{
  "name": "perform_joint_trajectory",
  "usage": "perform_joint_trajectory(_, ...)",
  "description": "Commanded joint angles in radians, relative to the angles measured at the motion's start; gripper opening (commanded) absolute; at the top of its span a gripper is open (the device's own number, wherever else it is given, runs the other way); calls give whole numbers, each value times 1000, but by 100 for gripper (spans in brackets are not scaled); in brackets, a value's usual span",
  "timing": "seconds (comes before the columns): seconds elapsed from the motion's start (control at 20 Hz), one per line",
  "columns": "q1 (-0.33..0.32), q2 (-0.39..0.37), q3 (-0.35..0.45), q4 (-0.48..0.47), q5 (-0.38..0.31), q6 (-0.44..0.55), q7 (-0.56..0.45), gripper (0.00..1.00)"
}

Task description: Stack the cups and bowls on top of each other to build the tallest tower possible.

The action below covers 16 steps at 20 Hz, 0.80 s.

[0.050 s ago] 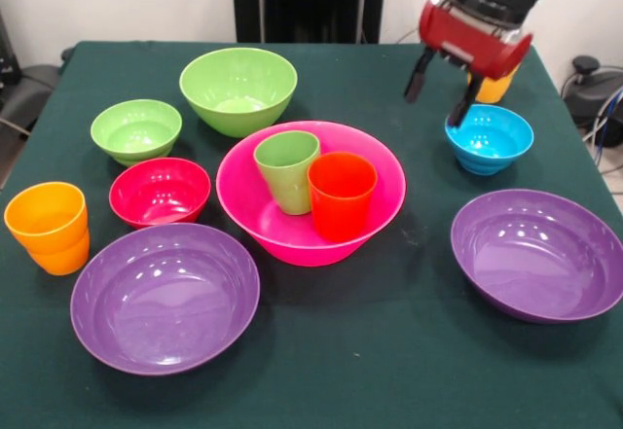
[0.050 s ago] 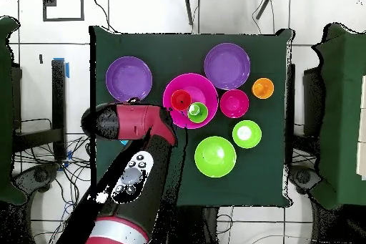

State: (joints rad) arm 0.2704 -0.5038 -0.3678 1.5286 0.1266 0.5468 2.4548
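At the left an orange cup (image 1: 47, 227) waits on the surface (image 1: 389, 371) beside a purple bowl (image 1: 165, 296), both not yet stacked. In the middle the hot-pink bowl (image 1: 375, 164) serves as the tower's wide base, holding a green cup (image 1: 287, 170) and a red-orange cup (image 1: 342, 194) side by side. At the right the tool (image 1: 438, 94), empty with jaws apart, hangs above the blue bowl (image 1: 490, 138), likely to grasp the orange cup behind it.

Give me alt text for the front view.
A hot-pink bowl at the centre of a green table holds a green cup and a red-orange cup. The open gripper hovers above a blue bowl.
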Motion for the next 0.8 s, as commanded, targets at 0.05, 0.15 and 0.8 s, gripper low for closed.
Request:
perform_joint_trajectory(0.05,-4,-98,169,174,48,177,46,100)
perform_joint_trajectory(0.15,4,-105,177,189,56,177,56,100)
perform_joint_trajectory(0.8,160,-98,156,232,177,87,229,100)
